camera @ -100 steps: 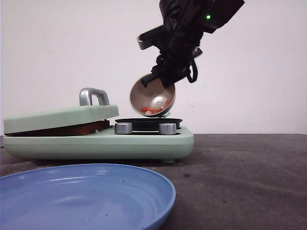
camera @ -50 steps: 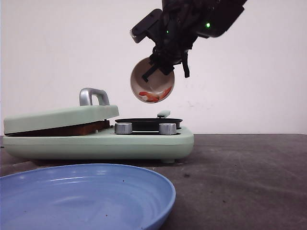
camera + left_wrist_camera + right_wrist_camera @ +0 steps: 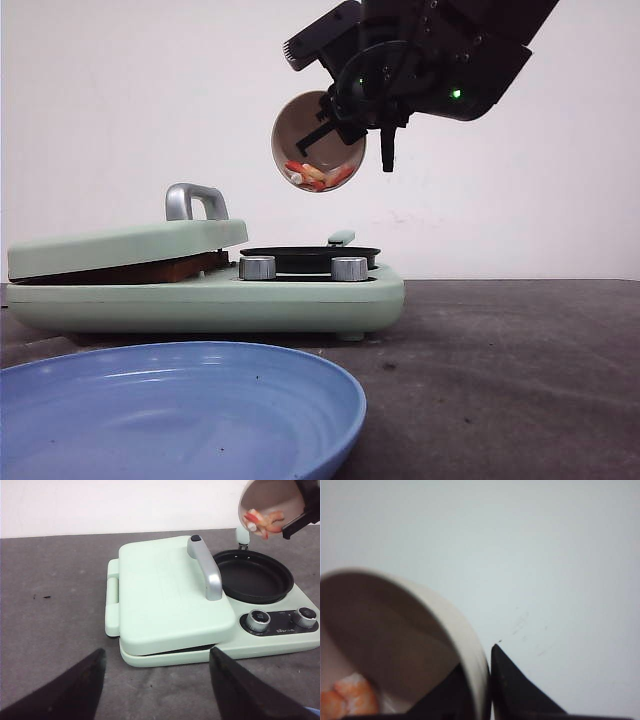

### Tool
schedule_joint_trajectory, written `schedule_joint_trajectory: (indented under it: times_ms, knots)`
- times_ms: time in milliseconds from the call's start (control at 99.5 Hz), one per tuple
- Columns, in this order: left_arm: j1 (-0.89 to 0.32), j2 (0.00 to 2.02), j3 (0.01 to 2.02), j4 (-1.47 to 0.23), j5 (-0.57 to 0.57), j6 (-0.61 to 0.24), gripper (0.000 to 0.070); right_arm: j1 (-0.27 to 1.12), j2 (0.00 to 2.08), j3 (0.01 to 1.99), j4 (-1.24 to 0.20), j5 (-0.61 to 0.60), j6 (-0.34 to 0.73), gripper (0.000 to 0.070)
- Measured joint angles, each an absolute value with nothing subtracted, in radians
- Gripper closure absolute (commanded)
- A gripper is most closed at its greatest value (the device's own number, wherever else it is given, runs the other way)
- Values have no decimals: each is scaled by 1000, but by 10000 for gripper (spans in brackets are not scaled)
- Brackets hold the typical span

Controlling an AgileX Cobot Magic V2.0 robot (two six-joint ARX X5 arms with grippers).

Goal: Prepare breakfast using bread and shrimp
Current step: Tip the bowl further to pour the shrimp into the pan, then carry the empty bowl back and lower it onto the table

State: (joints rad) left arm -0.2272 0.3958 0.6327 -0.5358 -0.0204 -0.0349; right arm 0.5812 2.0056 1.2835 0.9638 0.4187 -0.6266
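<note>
From the front I see only a dark brown edge of the bread (image 3: 130, 270), sandwiched under the closed mint lid (image 3: 125, 246) of the breakfast maker (image 3: 210, 300); the rest is hidden. My right gripper (image 3: 350, 135) is cut off at the top of the view. Its fingers (image 3: 520, 695) are clenched on the rim of the beige bowl (image 3: 318, 140), one inside and one outside, holding it tipped on its side above the black frying pan (image 3: 254, 576). The shrimp (image 3: 312, 176) lie inside the bowl at its lower edge. My left gripper (image 3: 155, 690) hangs near the maker with fingers (image 3: 65, 692) spread wide, grasping nothing. A blue plate (image 3: 170, 410) sits nearest on the table (image 3: 520, 380).
</note>
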Motion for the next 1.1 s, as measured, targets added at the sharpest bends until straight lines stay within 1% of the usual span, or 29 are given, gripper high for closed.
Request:
schedule_joint_trajectory:
  times_ms: [402, 874, 1095]
  knots:
    - [-227, 396, 633, -535, -20, -24, 352, 560, 2006, 1282, 978, 351, -555, 697]
    - [-227, 396, 633, -535, -18, -17, 352, 556, 2006, 1282, 975, 347, -504, 697]
    - [-227, 396, 633, -535, -2, -17, 352, 556, 2006, 1282, 921, 348, -474, 697]
